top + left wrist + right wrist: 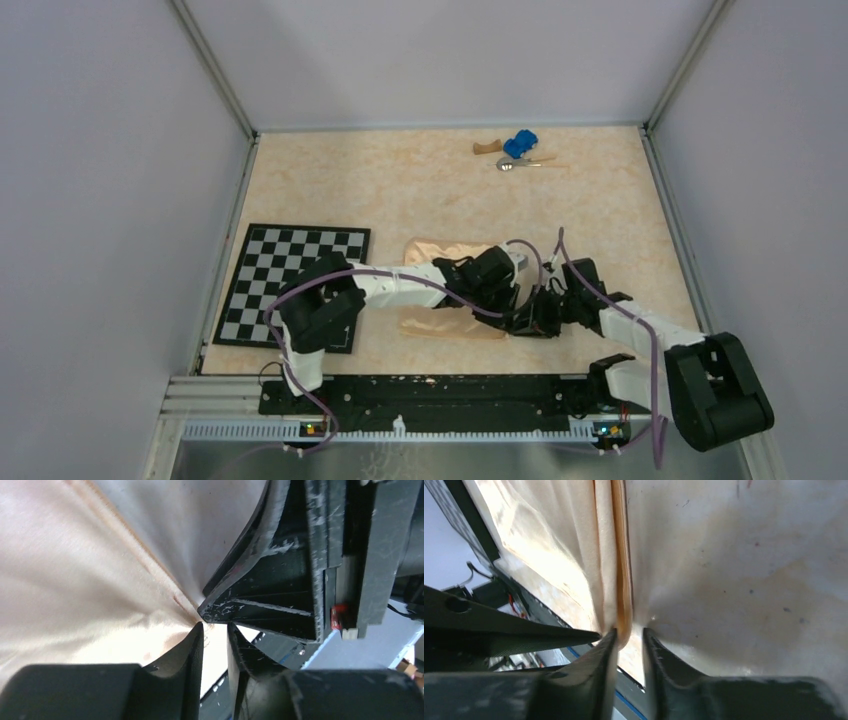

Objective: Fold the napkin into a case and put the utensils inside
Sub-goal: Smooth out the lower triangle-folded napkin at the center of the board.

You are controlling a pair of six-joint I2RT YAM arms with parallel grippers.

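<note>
The thin peach-orange cloth napkin [432, 250] lies on the pale marbled table [400, 190], just right of centre. It is already doubled, with a layered edge showing in the right wrist view, and both arms cover much of it from above.

The left gripper [215, 627] is closed down to a narrow slit. Creases in the cloth run towards its tips, but it sits just above the napkin and pinches nothing there. The right gripper [630, 631] is drawn equally narrow, with the folded edge running straight in between its fingers. The two grippers sit almost touching each other at the napkin's right-hand side.

By my reading, a fold is under way and the case is not yet formed. The next move likely calls for moving the left gripper away leftward over the napkin, without carrying the edge, while the right stays by the near right corner.

The black-and-white checkerboard mat [290, 280] sits to the left, apart from the cloth. The small shiny silver spoon [508, 164] waits well apart at the far edge, just beside a blue toy car [519, 144] and a brown curved wooden block [486, 148].

No brand, label or writing is readable in any view.
</note>
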